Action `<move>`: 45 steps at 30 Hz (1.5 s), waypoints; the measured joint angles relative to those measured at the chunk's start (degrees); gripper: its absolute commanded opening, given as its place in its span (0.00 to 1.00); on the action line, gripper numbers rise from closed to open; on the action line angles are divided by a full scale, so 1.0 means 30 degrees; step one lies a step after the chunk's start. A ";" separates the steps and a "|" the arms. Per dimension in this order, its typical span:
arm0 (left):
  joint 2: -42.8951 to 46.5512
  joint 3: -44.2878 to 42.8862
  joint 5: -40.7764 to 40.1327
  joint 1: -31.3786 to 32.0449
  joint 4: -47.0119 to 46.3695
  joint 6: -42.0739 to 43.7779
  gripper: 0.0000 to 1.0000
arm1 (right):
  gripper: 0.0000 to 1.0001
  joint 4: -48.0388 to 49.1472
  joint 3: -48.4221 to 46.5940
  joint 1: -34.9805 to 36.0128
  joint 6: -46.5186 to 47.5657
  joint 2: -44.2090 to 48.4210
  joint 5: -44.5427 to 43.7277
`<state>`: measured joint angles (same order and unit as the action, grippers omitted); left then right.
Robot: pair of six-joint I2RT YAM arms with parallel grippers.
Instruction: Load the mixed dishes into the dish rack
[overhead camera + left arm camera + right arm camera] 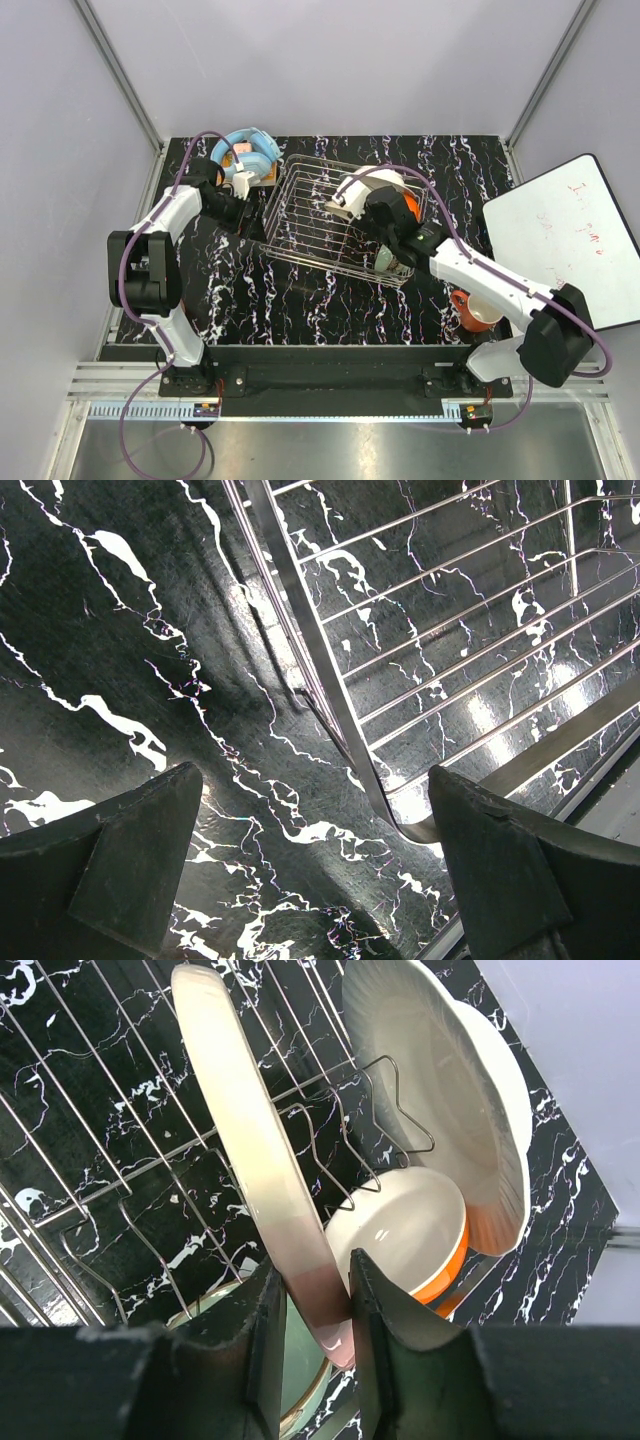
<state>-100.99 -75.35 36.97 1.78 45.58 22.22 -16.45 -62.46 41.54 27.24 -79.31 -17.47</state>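
Black, white-veined table (300, 300), dish rack (300, 215) at its middle. Inside, on edge: pink-and-cream plate (250, 1160), rim pinched by the right hand (315, 1280); plain white plate (450, 1090) beside it; orange bowl (400, 1230), cream inside, low between them; pale green bowl (385, 260) at the near right corner. Orange-red mug (478, 310) outside on the table, near right. Left hand (315, 780) spread wide, empty, at the rack's left side.
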 measured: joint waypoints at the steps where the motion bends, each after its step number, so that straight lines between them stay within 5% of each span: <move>1: 0.0000 0.0000 0.0000 0.0000 0.0007 -0.0007 0.99 | 0.23 0.0124 0.0160 0.0007 -0.0007 0.0087 -0.0007; 11: 0.0000 0.0000 0.0007 0.0007 0.0087 0.0007 0.99 | 0.29 0.0648 0.2127 0.0124 -0.0459 0.1902 -0.0590; 19: 0.0007 0.0000 0.0066 0.0007 0.0095 0.0000 0.99 | 0.72 -0.0386 0.3206 0.0066 -0.2076 0.2900 -0.1902; 22: 0.0000 0.0000 0.0066 0.0007 0.0095 0.0000 0.99 | 0.76 -0.1231 0.3687 0.0029 -0.2798 0.2987 -0.2346; 33: 0.0000 -0.0029 0.0058 0.0007 0.0117 0.0000 0.99 | 0.87 -0.2892 0.2710 0.0029 -0.4262 0.4561 -0.2834; 45: -0.1443 -0.1399 -0.0058 0.0248 0.0168 -0.0350 0.99 | 0.84 -0.3257 0.1202 -0.0007 -0.7038 0.8939 -0.4794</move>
<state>-105.32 -79.55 36.80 2.52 46.09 21.17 -26.22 -58.85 41.52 6.13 -52.49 -31.86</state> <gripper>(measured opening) 0.988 0.857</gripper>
